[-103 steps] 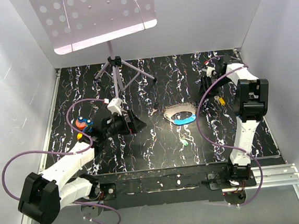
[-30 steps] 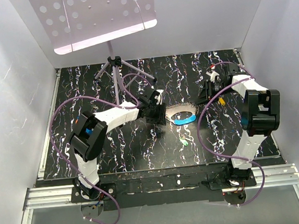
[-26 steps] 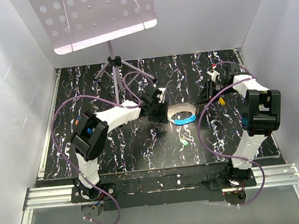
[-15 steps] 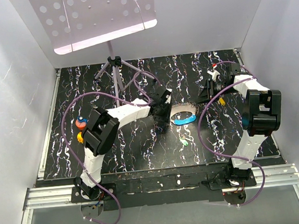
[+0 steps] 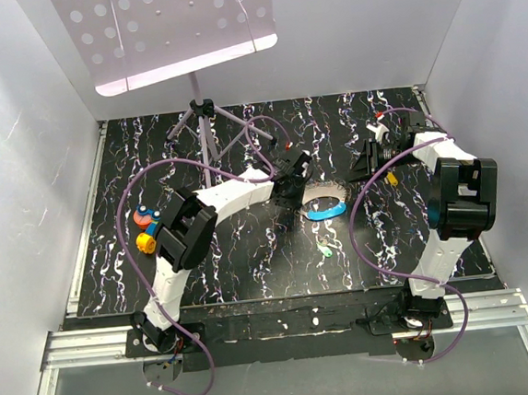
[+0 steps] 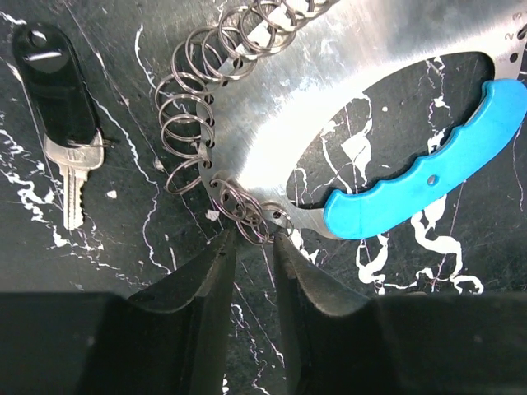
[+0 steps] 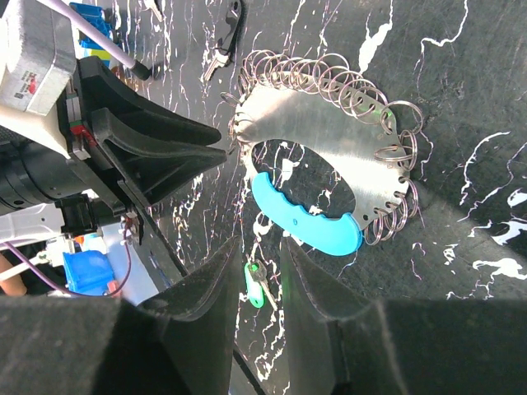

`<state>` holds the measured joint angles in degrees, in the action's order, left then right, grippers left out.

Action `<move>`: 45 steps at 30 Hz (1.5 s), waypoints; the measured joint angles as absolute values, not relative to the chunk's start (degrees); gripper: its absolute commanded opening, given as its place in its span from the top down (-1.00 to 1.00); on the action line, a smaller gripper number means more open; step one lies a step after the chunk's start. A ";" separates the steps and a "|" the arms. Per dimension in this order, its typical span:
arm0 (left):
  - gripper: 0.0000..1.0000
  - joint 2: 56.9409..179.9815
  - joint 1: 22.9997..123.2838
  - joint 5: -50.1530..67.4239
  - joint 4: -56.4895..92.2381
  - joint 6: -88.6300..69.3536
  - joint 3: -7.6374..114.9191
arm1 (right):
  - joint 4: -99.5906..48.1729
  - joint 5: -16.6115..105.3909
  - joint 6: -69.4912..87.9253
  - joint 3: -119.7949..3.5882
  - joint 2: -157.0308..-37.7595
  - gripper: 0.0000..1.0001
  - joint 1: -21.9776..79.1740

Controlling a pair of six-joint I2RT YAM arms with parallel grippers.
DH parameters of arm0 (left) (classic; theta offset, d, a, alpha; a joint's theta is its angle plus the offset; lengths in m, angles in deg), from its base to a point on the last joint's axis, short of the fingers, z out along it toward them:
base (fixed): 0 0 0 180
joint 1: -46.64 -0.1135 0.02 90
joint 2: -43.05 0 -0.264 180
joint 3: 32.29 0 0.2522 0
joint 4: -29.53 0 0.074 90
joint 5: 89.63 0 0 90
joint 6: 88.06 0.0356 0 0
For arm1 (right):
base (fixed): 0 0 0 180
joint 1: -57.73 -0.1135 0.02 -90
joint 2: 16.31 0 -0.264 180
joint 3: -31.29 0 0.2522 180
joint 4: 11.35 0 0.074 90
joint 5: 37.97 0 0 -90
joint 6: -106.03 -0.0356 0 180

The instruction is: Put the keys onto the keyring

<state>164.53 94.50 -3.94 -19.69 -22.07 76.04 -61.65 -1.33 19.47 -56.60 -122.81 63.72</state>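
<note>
The keyring (image 6: 272, 115), stiff slick steel fringed with springy split rings (image 6: 247, 218), lies flat on the tabletop (image 6: 99, 247), just right of centre from overhead. Its blue grip (image 6: 420, 181) looks the surest hold. The left end effector (image 6: 249, 251) and right end effector (image 7: 257, 247) both stand parted, empty.

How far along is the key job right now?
Nothing looks done: the green key and a black-headed key lie loose on the table. In hand: the left end effector sits at the edge of the keyring. Left: threading both keys.
</note>
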 measured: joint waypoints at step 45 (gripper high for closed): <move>1.00 153.40 93.95 -5.06 -18.99 -14.68 67.10 | -74.72 -2.12 33.77 -64.33 -122.44 0.38 62.04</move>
